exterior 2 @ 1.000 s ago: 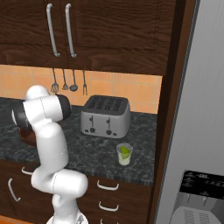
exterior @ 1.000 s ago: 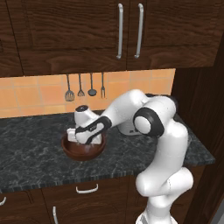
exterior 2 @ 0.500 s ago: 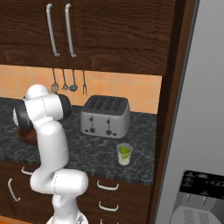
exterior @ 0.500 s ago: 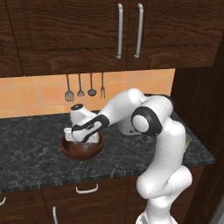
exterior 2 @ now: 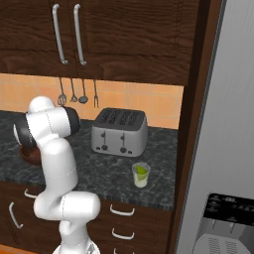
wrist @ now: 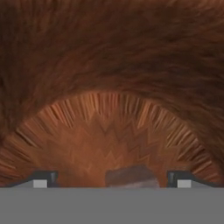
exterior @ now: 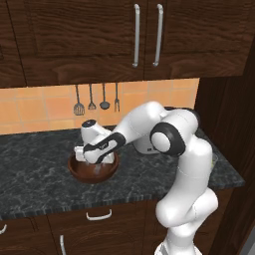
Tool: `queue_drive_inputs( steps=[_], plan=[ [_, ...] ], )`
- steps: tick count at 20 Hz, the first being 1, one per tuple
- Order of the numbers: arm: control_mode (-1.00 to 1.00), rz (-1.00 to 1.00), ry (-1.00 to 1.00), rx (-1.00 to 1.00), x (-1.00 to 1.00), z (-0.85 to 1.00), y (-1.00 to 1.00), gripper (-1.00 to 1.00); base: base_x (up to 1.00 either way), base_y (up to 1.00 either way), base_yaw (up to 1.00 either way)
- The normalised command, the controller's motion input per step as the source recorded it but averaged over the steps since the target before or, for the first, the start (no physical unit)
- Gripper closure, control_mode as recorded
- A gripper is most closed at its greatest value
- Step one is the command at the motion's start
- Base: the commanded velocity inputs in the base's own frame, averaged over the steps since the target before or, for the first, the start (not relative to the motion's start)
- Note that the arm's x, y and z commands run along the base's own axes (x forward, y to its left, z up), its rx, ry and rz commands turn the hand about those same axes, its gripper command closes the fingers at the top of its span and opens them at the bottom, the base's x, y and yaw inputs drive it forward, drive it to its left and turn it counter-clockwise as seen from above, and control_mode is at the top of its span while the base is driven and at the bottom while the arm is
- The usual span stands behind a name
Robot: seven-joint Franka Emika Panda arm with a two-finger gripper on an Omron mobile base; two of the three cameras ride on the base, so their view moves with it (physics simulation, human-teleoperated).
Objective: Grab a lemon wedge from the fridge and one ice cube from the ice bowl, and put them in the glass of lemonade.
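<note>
Movement: since the earlier frame I had lowered my hand further into the ice bowl point(exterior: 93, 169) and drawn it a little toward the bowl's left side; the bowl had slid slightly to the left, and nothing else on the counter point(exterior: 35, 164) had shifted.
Gripper: my gripper point(wrist: 112, 179) was spread wide and held nothing, one fingertip low on each side in the hand view.
Ice cube: the ice cube point(wrist: 131, 176) lay on the wooden floor of the bowl, between my fingertips and close under the hand, not yet touched as far as I could tell.
Handling: I judged the cube light, hard and slippery, likely to squirt out of a skewed pinch, so I meant to close squarely on two opposite flat faces, low on the cube.
Glass: the glass of lemonade point(exterior 2: 141, 174) stood near the counter's front edge, in front of the toaster point(exterior 2: 120, 131) and well apart from the bowl; something yellow-green already showed in it.
Fridge: the fridge point(exterior 2: 228, 149) stood shut at the right.
</note>
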Motion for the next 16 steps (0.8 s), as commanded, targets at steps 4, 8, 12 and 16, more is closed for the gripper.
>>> queue_drive_inputs(
  steps=[4, 8, 12, 16],
  plan=[
    [-1.00, 0.00, 0.00, 0.00, 0.00, 0.00, 0.00, 1.00, 0.00, 0.00, 0.00],
    [-1.00, 0.00, 0.00, 0.00, 0.00, 0.00, 0.00, 1.00, 0.00, 0.00, 0.00],
    [-1.00, 0.00, -0.07, 0.00, -0.14, 0.33, 0.00, 1.00, 0.00, 0.00, 0.00],
    [-1.00, 0.00, -0.28, 0.00, -0.87, 1.00, -0.31, 1.00, 0.00, 0.00, 0.00]
  ],
)
